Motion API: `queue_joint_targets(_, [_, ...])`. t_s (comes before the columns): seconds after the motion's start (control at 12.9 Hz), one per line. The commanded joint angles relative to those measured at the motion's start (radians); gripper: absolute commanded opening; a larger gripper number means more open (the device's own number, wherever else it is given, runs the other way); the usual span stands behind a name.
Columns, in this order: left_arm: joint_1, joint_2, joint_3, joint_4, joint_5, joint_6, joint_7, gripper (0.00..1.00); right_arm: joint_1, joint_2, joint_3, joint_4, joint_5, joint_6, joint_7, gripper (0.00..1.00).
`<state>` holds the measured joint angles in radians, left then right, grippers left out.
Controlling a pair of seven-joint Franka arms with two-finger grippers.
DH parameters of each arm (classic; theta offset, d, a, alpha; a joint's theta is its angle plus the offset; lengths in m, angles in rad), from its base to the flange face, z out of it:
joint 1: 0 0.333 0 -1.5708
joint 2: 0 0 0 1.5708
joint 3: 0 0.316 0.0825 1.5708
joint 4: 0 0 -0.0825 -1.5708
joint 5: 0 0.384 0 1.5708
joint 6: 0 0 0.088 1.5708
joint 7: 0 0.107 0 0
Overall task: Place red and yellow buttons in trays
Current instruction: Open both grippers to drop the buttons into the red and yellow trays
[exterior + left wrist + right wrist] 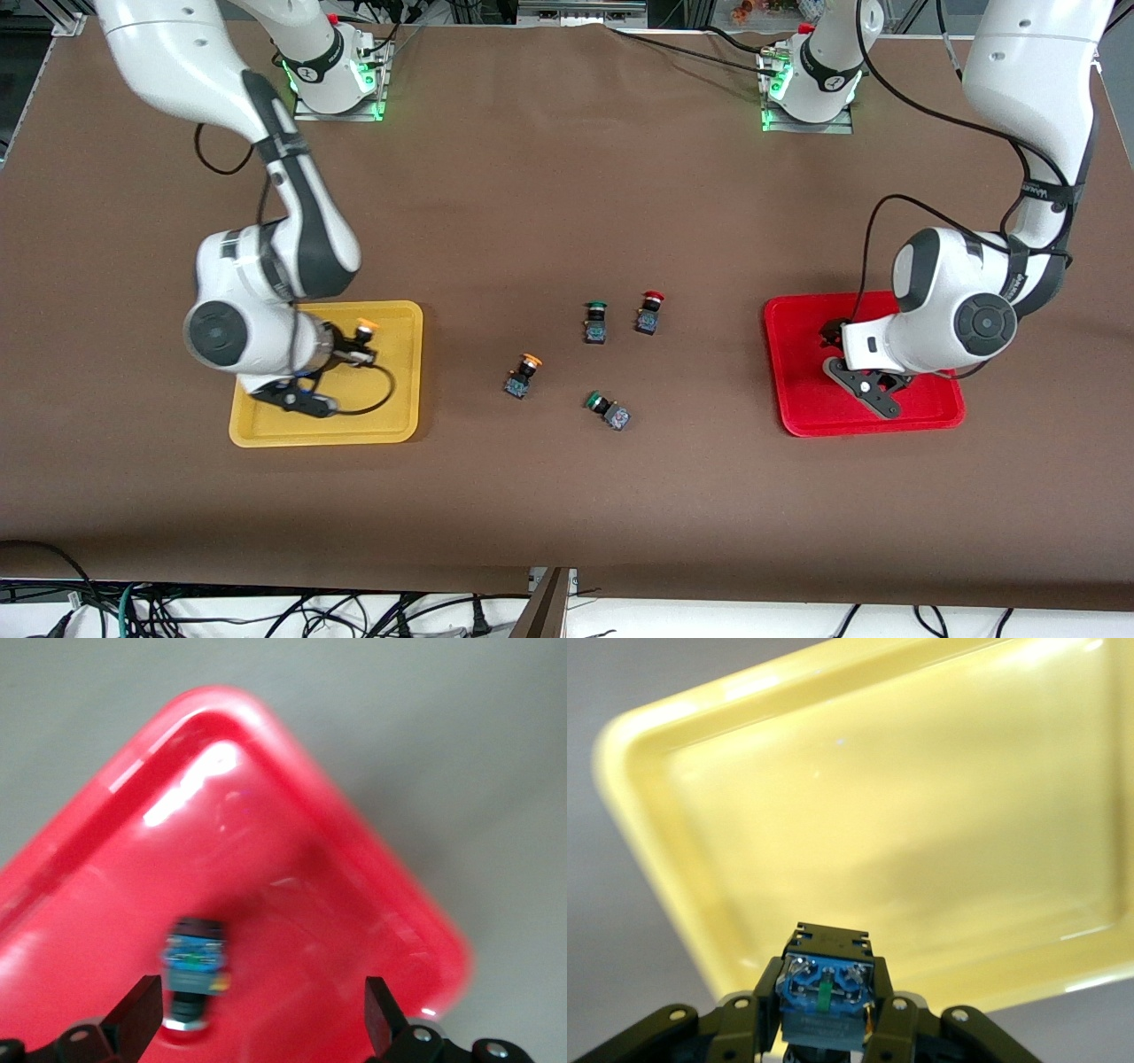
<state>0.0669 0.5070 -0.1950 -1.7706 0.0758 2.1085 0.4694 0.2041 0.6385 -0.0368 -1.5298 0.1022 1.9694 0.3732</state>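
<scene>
A brown desk (549,195) fills the front view, with both arm bases along its top edge and loose cables below its lower edge. The right arm reaches down at the frame's left, the left arm at the frame's right.

The yellow tray (403,372) lies at lower left of centre, the red tray (788,372) at lower right of centre, well apart. Both are shallow, glossy, rounded rectangles. Each arm's wrist covers part of its tray.

The right gripper (353,346) is over the yellow tray, its fingers (890,1014) pinching a yellow button (363,330). In the right wrist view the button's dark body with a blue end plate sits clamped between the fingers; in the front view its orange-yellow cap points toward the frame's upper right.

The left gripper (266,1014) is over the red tray, its fingers (137,1014) spread apart with nothing between them. A red button (195,970) lies on the tray floor in the left wrist view, close to one finger, dark body and blue plate showing; whether it touches the finger cannot be told. In the front view the arm hides most of it.

Four buttons sit on bare desk between the trays, near the frame's centre: a loose yellow button (523,375), a loose red button (649,313), a green button (595,322) just beside that red one, and a second green button (608,409) lowest in the frame, lying tilted.
</scene>
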Motion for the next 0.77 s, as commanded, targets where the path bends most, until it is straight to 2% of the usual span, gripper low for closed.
queue_joint_targets(0.0, [-0.009, -0.039, -0.098, -0.02, -0.001, -0.047, -0.24, 1.0, -0.058, 0.047, 0.011, -0.004, -0.015, 0.014, -0.059, 0.0])
queue_joint_targets(0.23, [-0.03, -0.027, -0.22, -0.017, 0.001, -0.03, -0.545, 1.0, -0.127, 0.093, 0.009, -0.012, -0.055, 0.069, -0.155, 0.0])
queue_joint_targets(0.54, [-0.153, 0.048, -0.224, 0.043, 0.012, 0.085, -0.667, 1.0, -0.152, 0.115, 0.009, -0.015, -0.053, 0.083, -0.205, 0.0])
queue_joint_targets(0.62, [-0.17, 0.076, -0.222, 0.043, 0.013, 0.118, -0.676, 1.0, -0.152, 0.115, 0.009, -0.015, -0.053, 0.083, -0.205, 0.09])
queue_joint_targets(0.7, [-0.183, 0.105, -0.222, 0.039, 0.015, 0.155, -0.69, 1.0, -0.152, 0.116, 0.009, -0.01, -0.055, 0.083, -0.206, 0.53])
